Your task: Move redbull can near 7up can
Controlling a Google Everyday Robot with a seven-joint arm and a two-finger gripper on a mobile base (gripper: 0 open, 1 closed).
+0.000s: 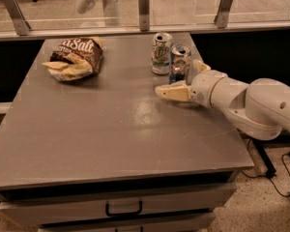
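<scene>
The redbull can (180,63), slim and silver with blue patches, stands upright on the grey table (111,129) at the back right. The 7up can (161,53), white with green lettering, stands upright just to its left, almost touching. My gripper (186,79) comes in from the right and is open. One cream finger (173,92) lies in front of the redbull can and the other finger (200,67) is at its right. The can stands on the table between them.
A brown chip bag (76,58) lies at the back left of the table. A glass rail with metal posts (144,7) runs behind the table. A drawer with a handle (123,209) is under the front edge. Cables lie on the floor at the right.
</scene>
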